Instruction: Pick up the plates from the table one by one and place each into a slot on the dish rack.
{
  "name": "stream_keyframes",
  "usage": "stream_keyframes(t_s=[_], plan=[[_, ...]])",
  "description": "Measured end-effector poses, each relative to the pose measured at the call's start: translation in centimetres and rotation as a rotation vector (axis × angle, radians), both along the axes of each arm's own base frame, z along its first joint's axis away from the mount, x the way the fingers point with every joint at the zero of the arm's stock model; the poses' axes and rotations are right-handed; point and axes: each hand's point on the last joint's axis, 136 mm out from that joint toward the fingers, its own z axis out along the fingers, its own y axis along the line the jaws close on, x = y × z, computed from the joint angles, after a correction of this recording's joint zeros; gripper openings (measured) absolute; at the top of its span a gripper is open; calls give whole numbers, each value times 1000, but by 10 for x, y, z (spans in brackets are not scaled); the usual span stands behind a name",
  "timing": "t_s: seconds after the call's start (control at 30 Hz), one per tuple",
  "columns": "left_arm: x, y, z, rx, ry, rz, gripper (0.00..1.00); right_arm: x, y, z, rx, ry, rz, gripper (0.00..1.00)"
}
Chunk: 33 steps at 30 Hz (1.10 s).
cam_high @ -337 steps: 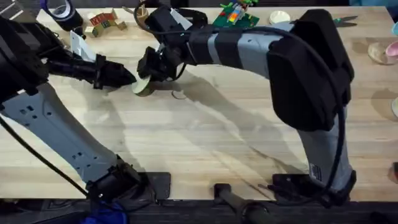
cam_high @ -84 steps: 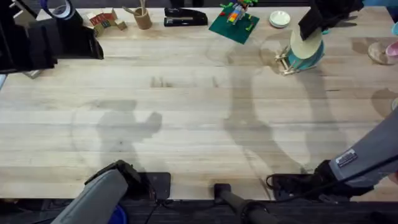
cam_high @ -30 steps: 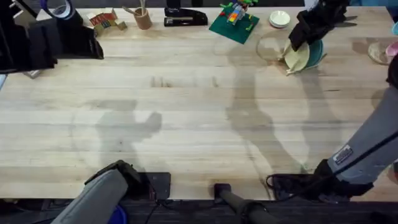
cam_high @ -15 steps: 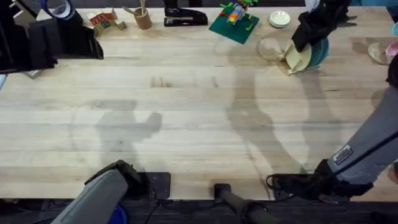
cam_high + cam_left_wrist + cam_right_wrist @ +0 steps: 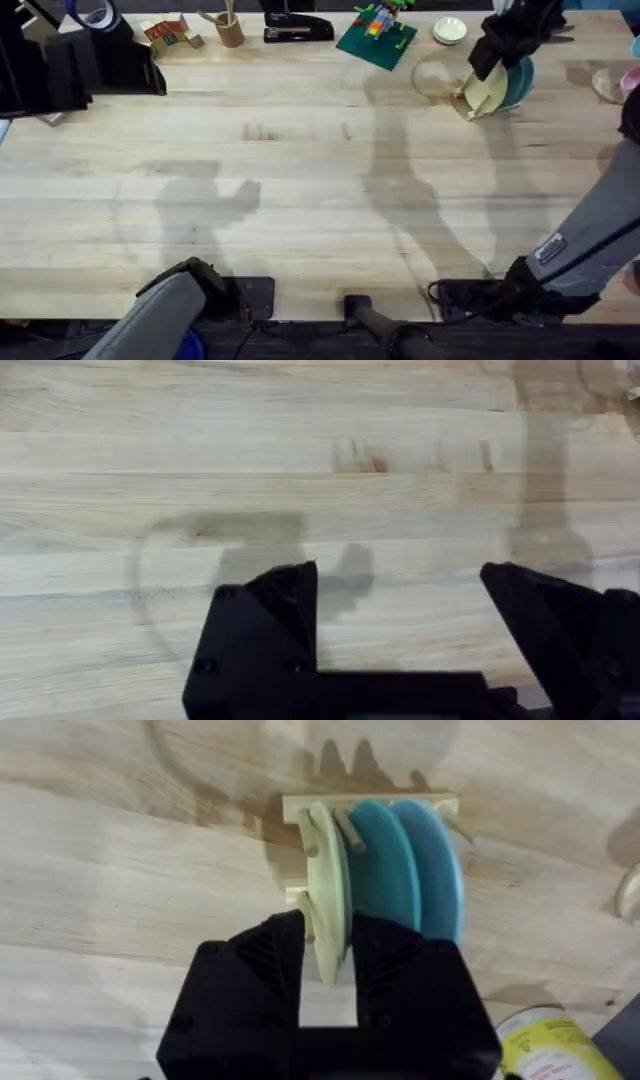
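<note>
Cream plate point(image 5: 326, 890) is sitting in the dish rack point(image 5: 300, 810) beside two teal plates point(image 5: 400, 870), right gripper point(image 5: 328, 955) parted around its rim; overhead hides that. Left gripper point(image 5: 400, 620) is hanging wide open over bare table point(image 5: 300, 450).

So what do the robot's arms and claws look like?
Both claws are black and blocky. The left claw has two chunky, angular black fingers. The right claw has two flat-faced black fingers on a wide black body. The right arm is grey with a small white label, joined to a black base. The left arm is grey too, with black joints.
</note>
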Motion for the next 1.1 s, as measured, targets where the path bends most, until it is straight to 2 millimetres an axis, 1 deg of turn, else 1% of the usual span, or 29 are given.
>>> stream_keyframes(t_s=[0.17,0.23,0.3,0.53,0.6,0.67,0.77,0.93,1.1], plan=[[0,0,0,0,0,0,995,4,1,19,-5,-39,5,315],[0,0,0,0,0,0,995,4,1,31,-6,-61,4,329],[0,0,0,0,0,0,995,1,1,47,-6,-87,4,366],[0,0,0,0,0,0,995,-12,1,115,-9,-232,0,679],[0,0,0,0,0,0,995,-22,1,133,-11,-273,-2,752],[0,0,0,0,0,0,995,-32,2,149,-11,-302,-4,871],[0,0,0,0,0,0,995,-50,2,169,-10,-336,-6,949],[0,0,0,0,0,0,995,-78,3,201,-5,-414,-24,988],[0,0,0,0,0,0,995,-105,3,228,-2,-489,-35,992]])
